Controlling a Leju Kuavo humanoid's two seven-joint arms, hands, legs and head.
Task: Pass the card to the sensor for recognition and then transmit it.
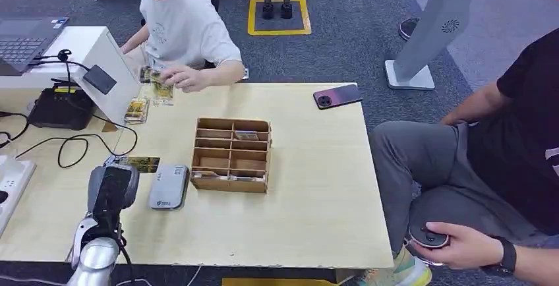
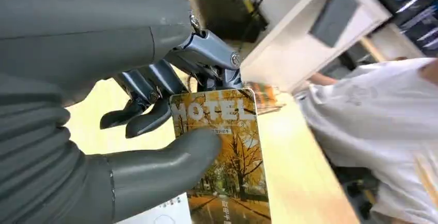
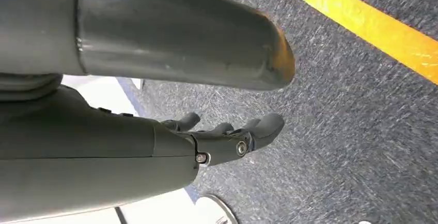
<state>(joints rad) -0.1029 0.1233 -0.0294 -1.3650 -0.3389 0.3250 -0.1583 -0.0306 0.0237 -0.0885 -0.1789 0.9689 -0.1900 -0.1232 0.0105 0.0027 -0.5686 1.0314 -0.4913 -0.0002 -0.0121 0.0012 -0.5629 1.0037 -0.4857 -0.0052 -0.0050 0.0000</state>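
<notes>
A pale wooden bench (image 1: 310,187) stands on grey carpet, with a person in a white shirt (image 1: 184,29) seated at its far edge in the upper left of the head view and another person (image 1: 501,167) seated at the right edge of the frame. Low in the left of the head view, the left hand (image 1: 112,190) is raised over the bench beside a small grey sensor (image 1: 169,186), which lies flat just left of a wooden compartment box (image 1: 232,154).

The left wrist view shows the card (image 2: 227,157), a hotel card printed with yellow trees, pinched between the thick thumb (image 2: 170,167) on its printed face and the darker fingers (image 2: 150,105) behind it. The grip sits near the edge marked HOTEL, seemingly to leave the rest of the card free to meet the sensor. The card's long axis runs from the fingers towards the bottom of that frame, its free end pointing down to a pale device at the lower edge, probably the sensor.

The right hand (image 3: 227,136) hangs over the carpet, its fingers loosely extended, holding nothing.

More cards (image 1: 150,91) lie by the first person's hands, presumably where the card goes after reading.
</notes>
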